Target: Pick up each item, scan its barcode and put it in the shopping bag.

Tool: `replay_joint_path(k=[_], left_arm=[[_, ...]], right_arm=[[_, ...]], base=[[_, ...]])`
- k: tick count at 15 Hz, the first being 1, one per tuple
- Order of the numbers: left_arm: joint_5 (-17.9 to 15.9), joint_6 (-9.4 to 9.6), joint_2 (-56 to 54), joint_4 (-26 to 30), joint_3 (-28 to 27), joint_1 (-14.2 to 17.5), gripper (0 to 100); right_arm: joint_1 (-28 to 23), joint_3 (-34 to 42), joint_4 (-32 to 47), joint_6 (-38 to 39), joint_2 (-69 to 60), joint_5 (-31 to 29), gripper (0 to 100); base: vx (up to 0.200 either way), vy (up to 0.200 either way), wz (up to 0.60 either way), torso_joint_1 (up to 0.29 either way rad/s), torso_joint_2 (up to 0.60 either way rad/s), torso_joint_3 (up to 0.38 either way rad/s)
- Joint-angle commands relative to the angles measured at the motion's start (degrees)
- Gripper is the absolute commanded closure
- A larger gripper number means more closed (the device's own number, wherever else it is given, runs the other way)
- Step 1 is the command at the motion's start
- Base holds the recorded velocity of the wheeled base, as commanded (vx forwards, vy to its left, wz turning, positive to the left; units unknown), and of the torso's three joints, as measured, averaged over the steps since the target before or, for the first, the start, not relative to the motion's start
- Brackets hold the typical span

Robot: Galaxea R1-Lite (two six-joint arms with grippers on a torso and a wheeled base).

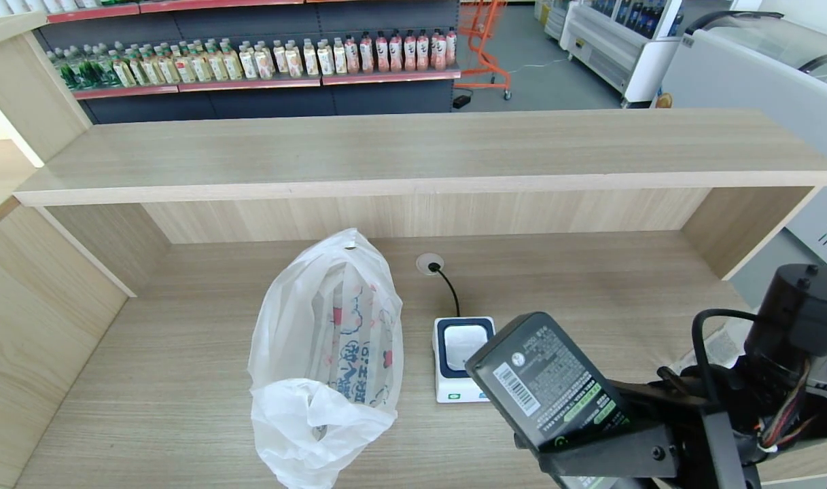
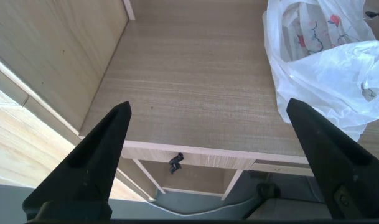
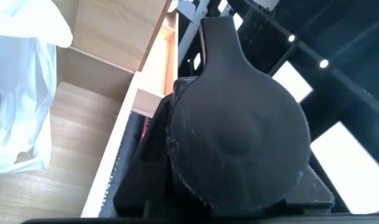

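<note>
A dark flat pack (image 1: 549, 380) with a white barcode label facing up is held in my right gripper (image 1: 610, 448), which is shut on its lower end. The pack hangs just right of the white barcode scanner (image 1: 461, 356), partly covering the scanner's corner. In the right wrist view the dark pack (image 3: 233, 124) sits close against the camera. The white plastic shopping bag (image 1: 328, 367) stands left of the scanner with print on it. My left gripper (image 2: 209, 107) is open over the counter's front edge, with the bag (image 2: 329, 62) off to one side.
The wooden counter (image 1: 182, 380) is boxed in by side walls and a raised shelf (image 1: 413, 149) at the back. A black cable runs from the scanner to a grommet (image 1: 430, 263). Store shelves with bottles (image 1: 264, 61) stand beyond.
</note>
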Motion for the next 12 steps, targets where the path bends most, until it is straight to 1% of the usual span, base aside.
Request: replay_joint_path(k=[1, 6, 8, 12], left_arm=[[0.0, -0.01, 0.1, 0.0, 0.0, 0.0, 0], [0.0, -0.01, 0.0, 0.0, 0.0, 0.0, 0], [0.0, -0.01, 0.1, 0.0, 0.0, 0.0, 0], [0.0, -0.01, 0.0, 0.0, 0.0, 0.0, 0]], right_arm=[[0.0, -0.1, 0.0, -0.1, 0.2, 0.1, 100], [0.2, -0.1, 0.1, -0.2, 0.3, 0.3, 100], [0.2, 0.1, 0.4, -1.1, 0.3, 2.7, 100], [0.2, 0.4, 0.4, -1.6, 0.6, 3.2, 100]], base=[[0.0, 0.0, 0.0, 0.0, 0.0, 0.0], [0.0, 0.0, 0.0, 0.0, 0.0, 0.0], [0.0, 0.0, 0.0, 0.0, 0.0, 0.0], [0.0, 0.0, 0.0, 0.0, 0.0, 0.0]])
